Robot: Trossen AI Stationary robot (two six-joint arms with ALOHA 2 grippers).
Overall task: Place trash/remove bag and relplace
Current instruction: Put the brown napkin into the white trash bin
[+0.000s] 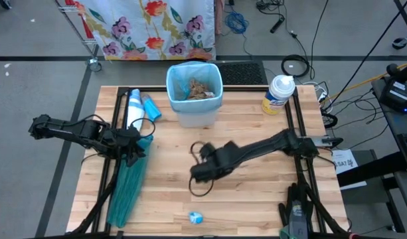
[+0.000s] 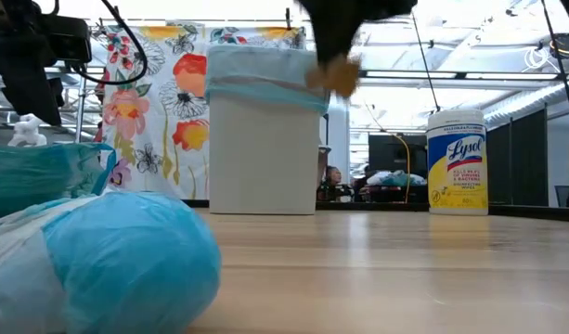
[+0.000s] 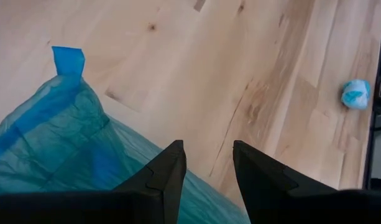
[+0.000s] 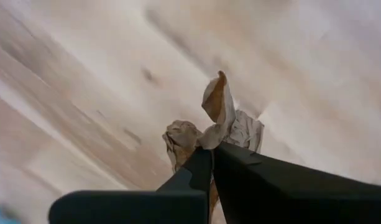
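The right pincer (image 4: pixel 210 155) is pressed together on a crumpled brown paper scrap (image 4: pixel 202 127), held above the table (image 1: pixel 256 199) in front of the lined bin (image 1: pixel 194 93). The left pincer (image 3: pixel 207 163) is spread, hovering over the teal-green bag (image 3: pixel 47 143) lying to the left of the bin. A small blue wrapper (image 1: pixel 196 217) lies well in front of the bin, near the table's front edge.

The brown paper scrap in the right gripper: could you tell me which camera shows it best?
The right wrist view: the brown paper scrap is large there, pinched in the shut right gripper. The low view shows only a small brown bit under the dark gripper. The high view hides it beneath the arm; the left wrist view misses it.
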